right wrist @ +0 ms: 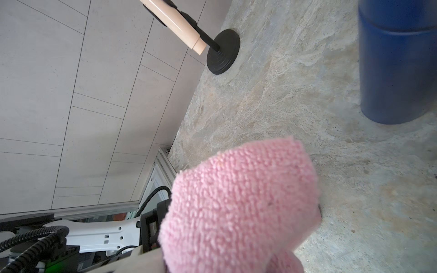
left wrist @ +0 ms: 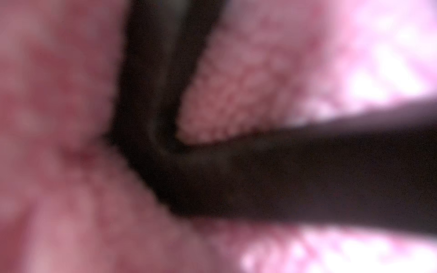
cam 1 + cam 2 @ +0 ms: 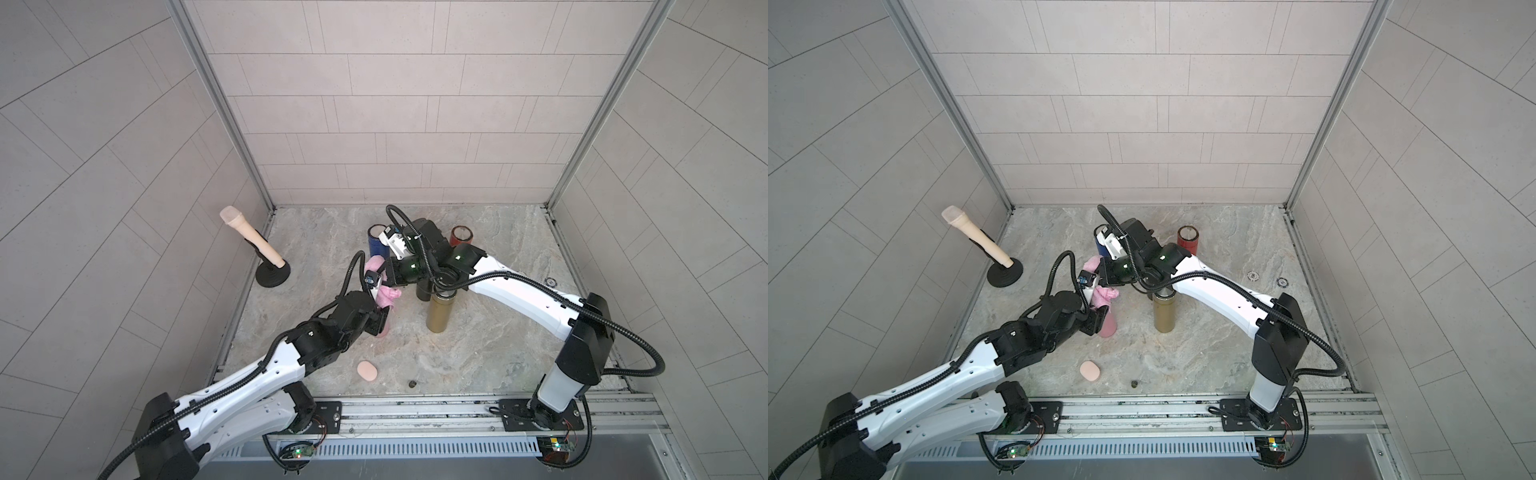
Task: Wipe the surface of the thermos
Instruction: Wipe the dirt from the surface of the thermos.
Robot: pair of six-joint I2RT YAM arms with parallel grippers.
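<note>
A pink thermos (image 3: 384, 329) (image 3: 1108, 325) stands upright on the stone floor, left of centre in both top views. My left gripper (image 3: 379, 318) is shut on its body from the side. A pink fluffy cloth (image 3: 385, 293) (image 3: 1105, 293) is draped over the thermos's top and hides its cap. My right gripper (image 3: 387, 277) reaches in from the right, shut on that cloth. In the right wrist view the cloth (image 1: 241, 203) covers the fingers. The left wrist view is a blur of pink cloth (image 2: 248, 94) crossed by a dark shape.
A gold thermos (image 3: 440, 312) and a dark one (image 3: 423, 291) stand under the right arm. A blue thermos (image 3: 376, 245) and a red one (image 3: 462, 237) stand further back. A black-based stand with a beige handle (image 3: 272, 277) leans at the left wall. A pink pad (image 3: 367, 371) lies near the front.
</note>
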